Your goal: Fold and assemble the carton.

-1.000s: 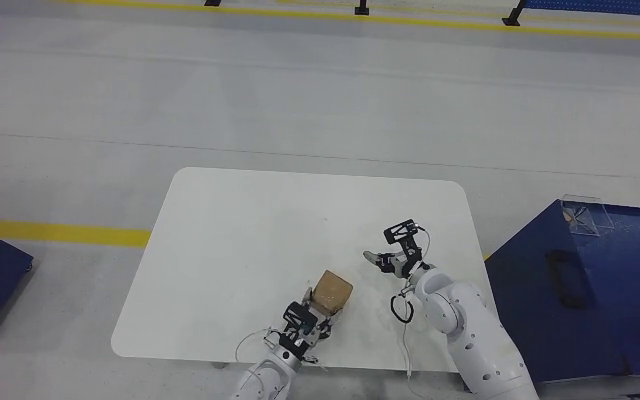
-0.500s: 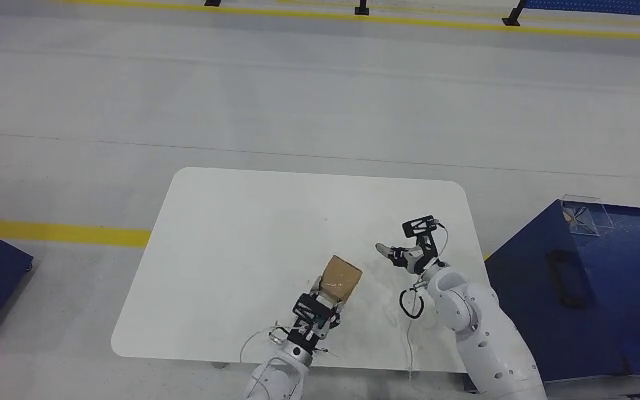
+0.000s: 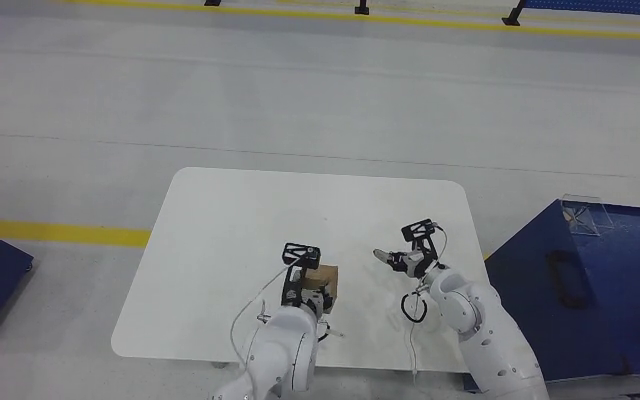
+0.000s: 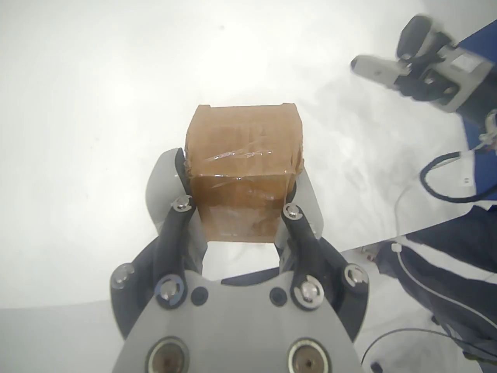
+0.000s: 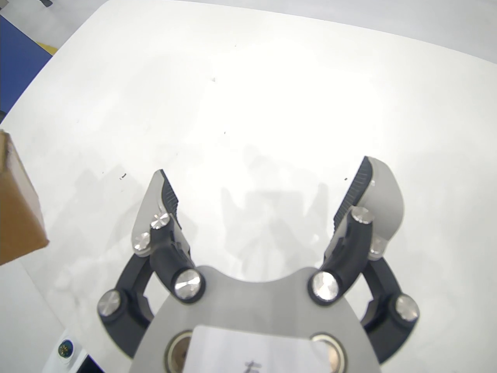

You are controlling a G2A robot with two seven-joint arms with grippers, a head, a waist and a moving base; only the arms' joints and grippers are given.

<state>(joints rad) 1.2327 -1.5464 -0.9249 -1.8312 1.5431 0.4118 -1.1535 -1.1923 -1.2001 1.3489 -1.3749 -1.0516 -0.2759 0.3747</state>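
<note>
A small brown carton [image 4: 242, 164], closed and sealed with clear tape, sits between the fingers of my left gripper [image 4: 240, 184], which is shut on its two sides. In the top view the carton [image 3: 325, 283] is near the front middle of the white table [image 3: 230, 220], partly hidden by the left gripper [image 3: 308, 272]. My right gripper [image 5: 264, 180] stands open and holds nothing, a little to the right of the carton [image 5: 17, 211] and low over the table. The right gripper [image 3: 395, 258] points toward the carton; it also appears far off as the other gripper [image 4: 388, 71].
A blue platform [image 3: 570, 290] stands just off the table's right edge. Another blue object [image 3: 10, 268] lies off to the left on the floor. A black cable loop [image 3: 412, 306] hangs from the right arm. The table's back half is bare.
My left arm has swung up and over, turning the carton and shifting it slightly left. The right gripper drew back a little to the right and stays open.
</note>
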